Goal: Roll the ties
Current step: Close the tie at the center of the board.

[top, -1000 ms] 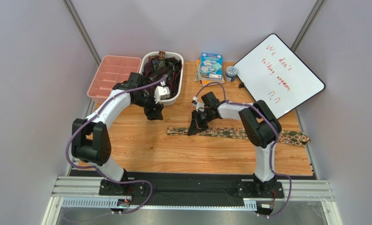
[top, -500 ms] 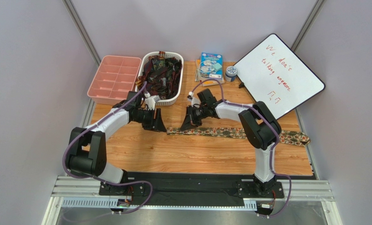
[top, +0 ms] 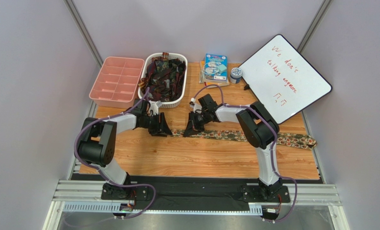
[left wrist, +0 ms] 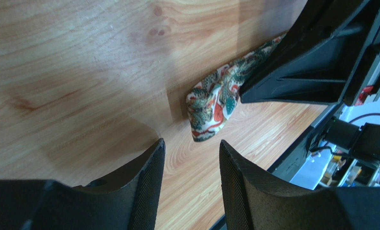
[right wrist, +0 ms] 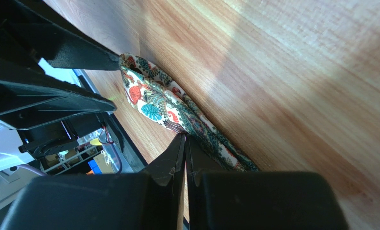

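Pale wooden table [top: 144, 158] in a grey-walled booth. From above: 1 white whiteboard [top: 285, 84] reads "We don't talking anymore" in red. 1 olive-and-tan floral necktie [top: 235, 136] lies flat, its left end between the left gripper [top: 167, 130] and right gripper [top: 188, 132].

Left wrist: the left gripper's [left wrist: 191, 143] fingers are apart, with the necktie [left wrist: 215, 98] end just beyond them.

Right wrist: the right gripper's [right wrist: 185, 137] fingers are together, tips at the necktie's [right wrist: 153, 103] edge.

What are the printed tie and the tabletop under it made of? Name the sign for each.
Tie: soft matte fabric, likely; its end buckles and carries a floral print. Tabletop: wood or wood-look laminate, smooth, slight sheen; grain and knots show.
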